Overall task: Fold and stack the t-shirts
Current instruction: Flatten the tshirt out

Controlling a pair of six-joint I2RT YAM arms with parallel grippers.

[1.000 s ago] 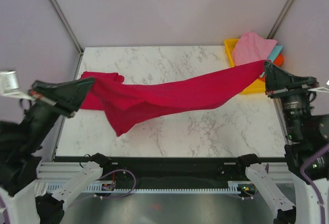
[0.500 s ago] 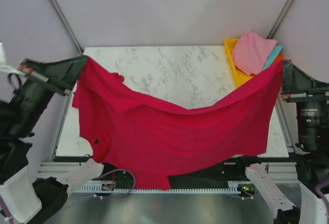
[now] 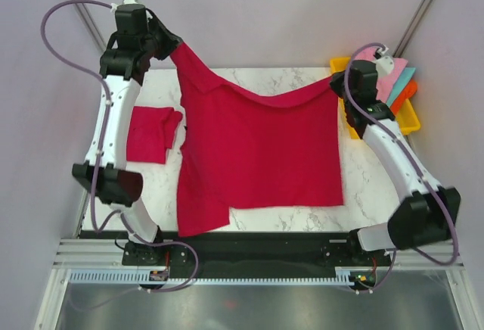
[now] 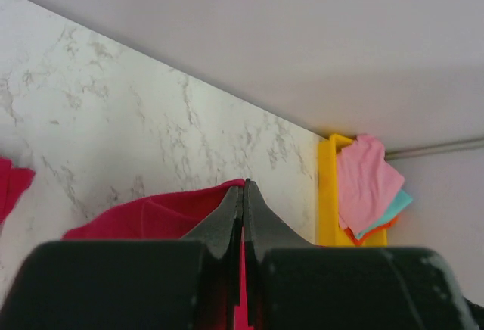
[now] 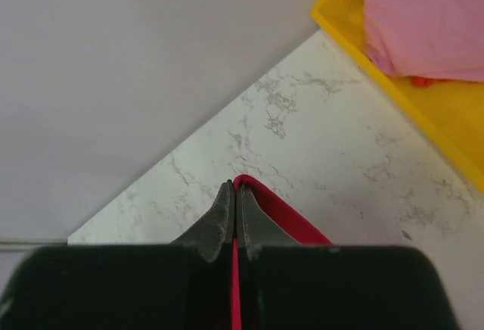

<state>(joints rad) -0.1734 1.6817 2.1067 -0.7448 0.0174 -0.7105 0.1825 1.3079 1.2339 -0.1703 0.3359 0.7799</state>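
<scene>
Shirt: the shirt hung below both end effectors, reaching toward the near edge of the surface.
Long axis: the held edge ran left to right, sagging in the middle.
Left end effector: clamped on the far-left corner, higher.
Right end effector: clamped on the far-right corner.
Folded shirt: just left, nearer the left arm.
Writing: none readable.

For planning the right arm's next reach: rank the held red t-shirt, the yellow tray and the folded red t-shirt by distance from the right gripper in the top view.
1. held t-shirt: corner pinched in the right gripper.
2. yellow tray: just beside it, at the far right corner.
3. folded t-shirt: across the table, by the left edge.
</scene>
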